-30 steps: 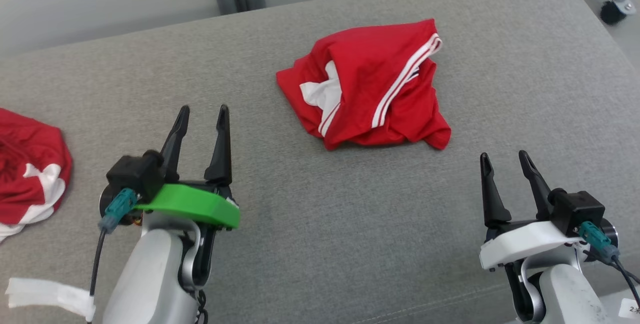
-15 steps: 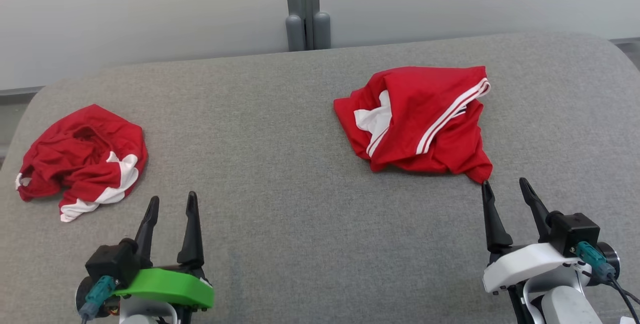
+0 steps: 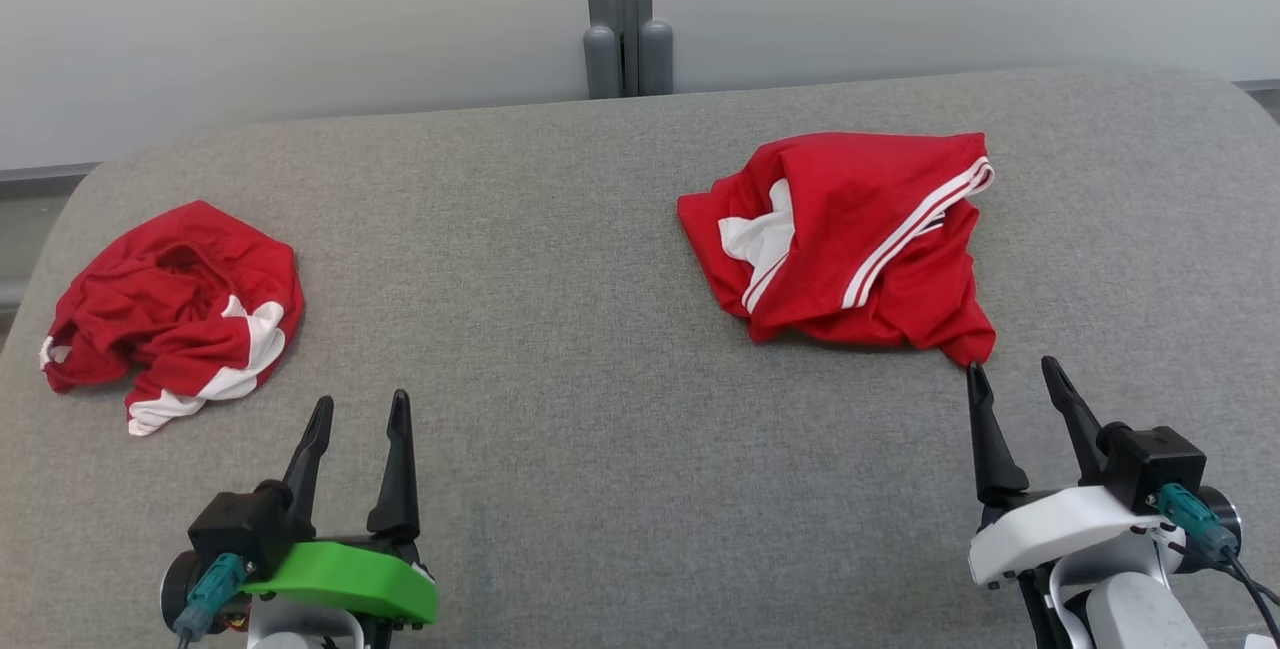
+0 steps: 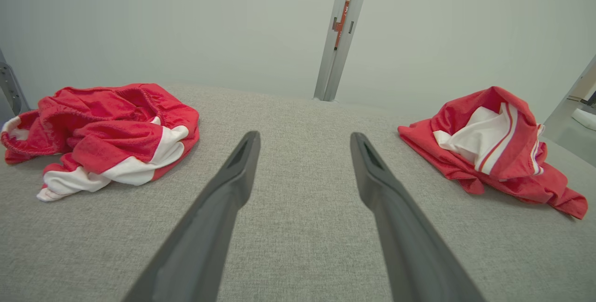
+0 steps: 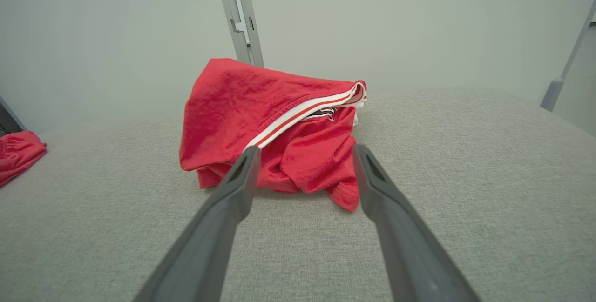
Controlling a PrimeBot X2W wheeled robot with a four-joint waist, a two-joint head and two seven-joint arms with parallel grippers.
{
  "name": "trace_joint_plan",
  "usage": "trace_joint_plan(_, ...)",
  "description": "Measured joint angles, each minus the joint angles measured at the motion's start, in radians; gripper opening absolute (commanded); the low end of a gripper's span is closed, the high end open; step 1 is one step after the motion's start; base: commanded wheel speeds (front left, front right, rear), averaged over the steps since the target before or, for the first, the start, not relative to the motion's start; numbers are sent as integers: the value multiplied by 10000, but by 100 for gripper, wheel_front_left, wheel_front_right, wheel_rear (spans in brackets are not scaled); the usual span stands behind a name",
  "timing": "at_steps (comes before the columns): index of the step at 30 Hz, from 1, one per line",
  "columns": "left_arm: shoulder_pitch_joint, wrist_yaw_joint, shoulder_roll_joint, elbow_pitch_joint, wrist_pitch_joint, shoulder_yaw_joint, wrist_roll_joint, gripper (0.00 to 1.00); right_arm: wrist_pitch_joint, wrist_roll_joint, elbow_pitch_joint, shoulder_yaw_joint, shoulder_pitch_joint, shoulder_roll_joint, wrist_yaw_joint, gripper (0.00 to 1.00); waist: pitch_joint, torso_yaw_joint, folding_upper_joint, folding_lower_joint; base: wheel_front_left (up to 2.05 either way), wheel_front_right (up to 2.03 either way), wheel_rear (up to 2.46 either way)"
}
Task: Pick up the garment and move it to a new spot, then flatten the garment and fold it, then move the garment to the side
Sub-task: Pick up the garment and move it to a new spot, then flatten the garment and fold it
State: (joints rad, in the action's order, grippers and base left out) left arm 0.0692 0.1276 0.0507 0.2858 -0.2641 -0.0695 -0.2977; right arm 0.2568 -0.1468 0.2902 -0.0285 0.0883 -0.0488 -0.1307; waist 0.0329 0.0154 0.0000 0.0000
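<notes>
Both empty and spread wide: left pincer (image 3: 361,397), right pincer (image 3: 1010,363) just beside garment (image 3: 850,239).

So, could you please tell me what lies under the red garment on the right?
The red garment rests bunched on the grey cushion, which shows all around it. A white panel and white stripes peek from its folds. Anything beneath or inside those folds is covered.

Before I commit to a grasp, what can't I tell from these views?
- Right garment, all views: its own folds hide its shape.
- Dark print, right wrist view: stripe covers it, unreadable.
- Left garment, right wrist view: cut off by the left edge.
</notes>
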Motion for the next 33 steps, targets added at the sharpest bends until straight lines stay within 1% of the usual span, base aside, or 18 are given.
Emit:
trace_joint_plan(3,98,2,-2,19,0,-73,-17,100,2,-23,17,-71,15,0,0,100,2,2,0,0,0,0,0)
trace_joint_plan(7,101,12,-4,23,0,-198,-142,100,-6,-389,61,-25,247,-2,0,100,44,27,0,0,0,0,0)
trace_joint_plan(11,172,12,-6,-42,0,-226,-196,100,-872,-1047,456,397,1255,6,0,100,231,64,0,0,0,0,0)
trace_joint_plan(12,237,12,-6,-59,0,-259,-209,100,-1208,-1041,673,449,1610,10,0,100,293,82,0,0,0,0,0)
trace_joint_plan(14,343,12,-8,-77,-2,-328,-240,100,-1440,-1099,1041,454,2268,6,0,100,408,135,0,0,0,0,0)
trace_joint_plan(16,432,12,-12,-82,-2,-439,-255,100,-1806,-1425,1634,399,2874,-6,0,100,510,233,0,0,0,0,0)
trace_joint_plan(19,583,12,-13,-61,0,-594,-255,100,-2324,-1730,2700,318,3538,-6,0,100,673,423,0,0,0,0,0)
trace_joint_plan(22,765,12,-13,-48,-2,-671,-263,100,-2734,-2374,3822,253,4095,-2,2,100,853,654,0,0,0,0,0)
trace_joint_plan(28,875,12,-13,-125,0,-725,-274,100,-2842,-2715,5166,775,4823,6,2,100,1225,1035,0,0,0,0,0)
trace_joint_plan(33,990,12,-15,-167,0,-757,-332,100,-2171,-2688,5674,1112,5288,8,2,100,1452,1262,0,0,0,0,0)
